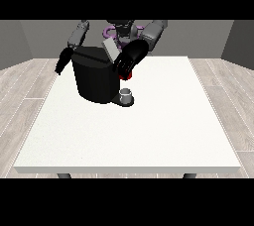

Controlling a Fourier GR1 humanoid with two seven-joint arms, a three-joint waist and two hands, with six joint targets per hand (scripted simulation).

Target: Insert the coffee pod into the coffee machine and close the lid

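On the far left part of the white table (149, 131), close to the robot (121, 29), stood the black coffee machine (94, 79), a squat dark body with a low base plate reaching out to its right. On that plate sat a small grey cup (127, 94), upright, just beside the machine's front wall. Above the machine's top a grey lid (110, 47) stood tilted up, so the machine was not closed. The hand at the view's right (127, 61) reached across from the robot's grey forearm (151, 34) and hovered at the upper right corner of the machine, just below the raised lid and above the cup. Its dark fingers pointed down and to the left; whether they were curled round anything could not be told. A small red object (127, 76) showed right beneath that hand, touching or nearly touching it; it may have been the coffee pod, though its shape was too small to make out. The hand at the view's left (61, 62) hung off the table's left rear corner, beside the machine and apart from it, its fingers hanging down and holding nothing. Pale wooden floor (30, 86) lay around the table, with grey walls (30, 39) behind.
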